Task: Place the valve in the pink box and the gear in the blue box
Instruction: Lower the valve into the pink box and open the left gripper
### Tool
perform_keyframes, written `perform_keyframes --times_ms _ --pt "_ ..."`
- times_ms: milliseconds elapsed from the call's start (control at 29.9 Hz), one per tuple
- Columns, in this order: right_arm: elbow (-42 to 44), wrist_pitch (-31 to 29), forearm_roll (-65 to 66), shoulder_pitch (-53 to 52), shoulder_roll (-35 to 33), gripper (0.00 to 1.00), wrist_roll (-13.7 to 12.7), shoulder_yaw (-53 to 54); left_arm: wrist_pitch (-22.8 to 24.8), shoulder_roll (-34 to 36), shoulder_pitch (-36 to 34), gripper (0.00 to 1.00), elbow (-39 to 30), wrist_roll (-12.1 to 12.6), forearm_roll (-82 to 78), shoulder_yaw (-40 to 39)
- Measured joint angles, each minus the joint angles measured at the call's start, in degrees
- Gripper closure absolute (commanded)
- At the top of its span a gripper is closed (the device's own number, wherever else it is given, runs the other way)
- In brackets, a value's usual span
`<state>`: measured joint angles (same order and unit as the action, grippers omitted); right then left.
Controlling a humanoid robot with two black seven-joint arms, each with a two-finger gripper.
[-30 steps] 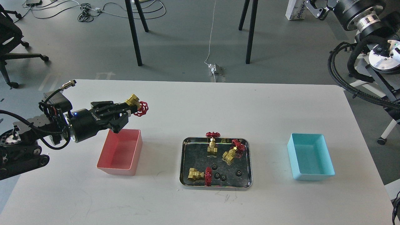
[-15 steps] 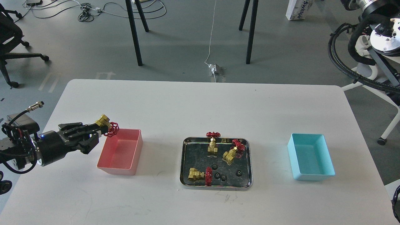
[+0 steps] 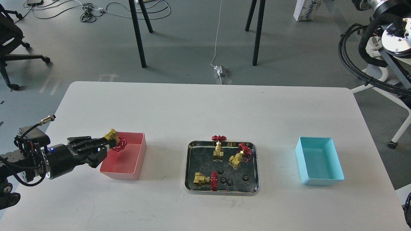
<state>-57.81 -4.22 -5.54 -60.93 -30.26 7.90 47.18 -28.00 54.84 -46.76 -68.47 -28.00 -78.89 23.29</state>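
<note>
Head view — left jaws clamp valve point(image 3: 116, 141) over pink box point(image 3: 136, 166); right jaws unseen

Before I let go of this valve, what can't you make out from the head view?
- Right claw: out of frame, cut off by the top right edge.
- Left claw: fingers dark, their grip on the valve unclear.
- Valve height over the pink box: one view, no depth.
- Black rings in the tray: too small to see teeth.

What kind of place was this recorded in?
Probably a robotics lab or workshop: a white table on a grey concrete floor, loose cables trailing across it, and other robot hardware with thick hoses alongside.
</note>
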Motion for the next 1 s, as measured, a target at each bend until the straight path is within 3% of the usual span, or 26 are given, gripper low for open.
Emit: perform_keyframes --times_ms 401,768,1002 --pt "-0.13 -0.22 0.0 1.59 0.01 0.0 0.0 -0.03 0.0 -6.14 2.08 0.82 5.93 0.0 0.4 0.04" --pt "-0.38 -0.43 -0.08 3.41 0.01 0.0 0.09 0.38 0.0 -6.99 2.35 0.49 5.98 0.0 0.41 0.0" --pt "-0.46 -0.5 -0.02 3.87 -0.07 0.0 0.1 0.46 0.0 -6.99 2.21 0.33 5.98 0.0 0.19 -0.11"
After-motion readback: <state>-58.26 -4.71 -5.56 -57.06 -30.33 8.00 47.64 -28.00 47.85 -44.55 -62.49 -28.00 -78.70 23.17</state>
